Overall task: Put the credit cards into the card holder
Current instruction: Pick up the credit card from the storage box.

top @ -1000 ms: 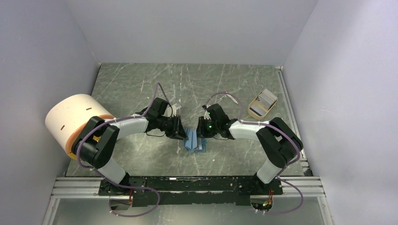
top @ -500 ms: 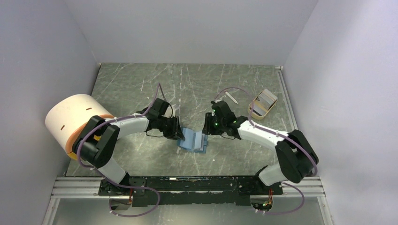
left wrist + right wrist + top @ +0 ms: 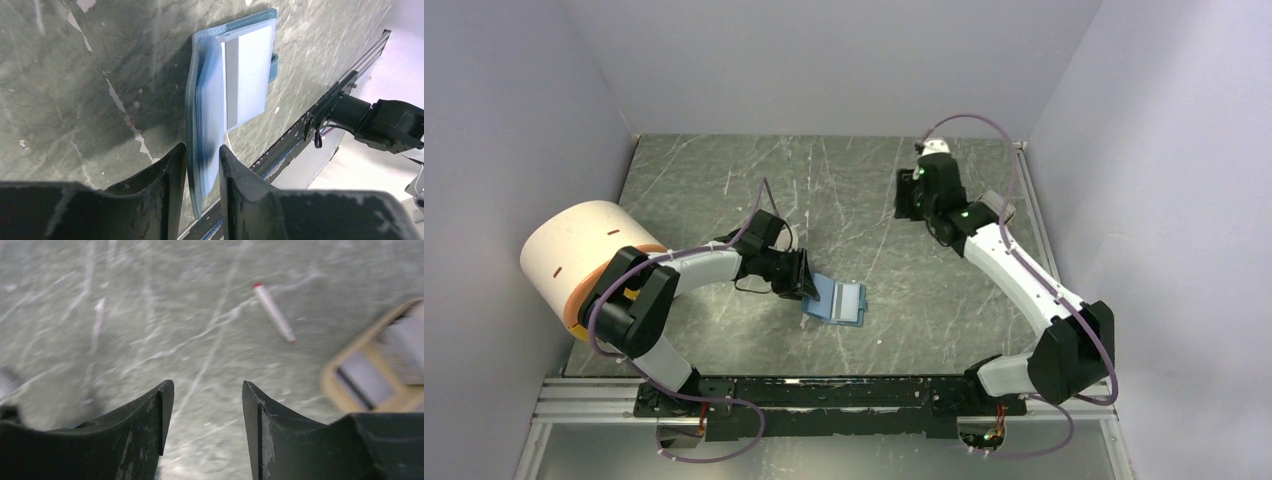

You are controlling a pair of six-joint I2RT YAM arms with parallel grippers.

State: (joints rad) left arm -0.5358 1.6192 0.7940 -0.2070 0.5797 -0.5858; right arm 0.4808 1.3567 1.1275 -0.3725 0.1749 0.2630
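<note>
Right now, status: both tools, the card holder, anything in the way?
Left tool pinching card holder by one edge, holder lying open. Right tool open, empty. White stick near tan tray, not in the way.

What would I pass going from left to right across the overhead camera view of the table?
White cylinder → left gripper → card holder, lying open on the table → right gripper, farther back.
</note>
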